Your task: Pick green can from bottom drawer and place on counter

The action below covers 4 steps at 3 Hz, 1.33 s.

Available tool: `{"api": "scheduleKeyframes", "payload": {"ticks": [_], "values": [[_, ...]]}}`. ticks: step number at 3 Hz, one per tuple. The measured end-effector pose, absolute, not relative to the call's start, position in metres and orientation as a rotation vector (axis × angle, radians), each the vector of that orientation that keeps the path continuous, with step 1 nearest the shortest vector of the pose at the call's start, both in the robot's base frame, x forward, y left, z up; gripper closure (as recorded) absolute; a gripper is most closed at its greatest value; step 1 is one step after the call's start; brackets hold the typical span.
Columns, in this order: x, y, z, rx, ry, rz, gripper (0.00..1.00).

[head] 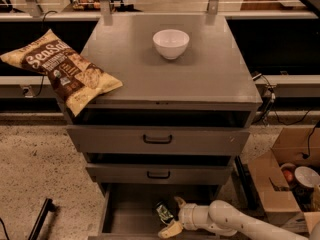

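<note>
The green can (pixel 163 213) lies in the open bottom drawer (pixel 129 215), near the middle of its grey floor. My gripper (pixel 173 215) reaches in from the lower right on a white arm. Its two pale fingers are spread, one behind the can and one in front, with the can just left of the gap between them. The fingers are open and hold nothing. The counter (pixel 200 74) is the grey cabinet top above.
A white bowl (pixel 171 43) stands on the counter at the back. A chip bag (pixel 60 70) overhangs the counter's left edge. Two upper drawers with black handles (pixel 157 139) jut out slightly. A cardboard box (pixel 285 176) with items sits on the floor at right.
</note>
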<state>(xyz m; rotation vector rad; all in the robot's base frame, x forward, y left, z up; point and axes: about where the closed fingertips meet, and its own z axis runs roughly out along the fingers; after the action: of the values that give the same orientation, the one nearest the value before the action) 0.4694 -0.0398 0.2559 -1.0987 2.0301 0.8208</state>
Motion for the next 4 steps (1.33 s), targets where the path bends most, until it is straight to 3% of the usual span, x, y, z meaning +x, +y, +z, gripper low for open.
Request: {"api": "scheduleKeyframes", "payload": {"ticks": [4], "values": [[0.540,-0.039,0.164,-1.085,2.106,0.532,0.00]]}}
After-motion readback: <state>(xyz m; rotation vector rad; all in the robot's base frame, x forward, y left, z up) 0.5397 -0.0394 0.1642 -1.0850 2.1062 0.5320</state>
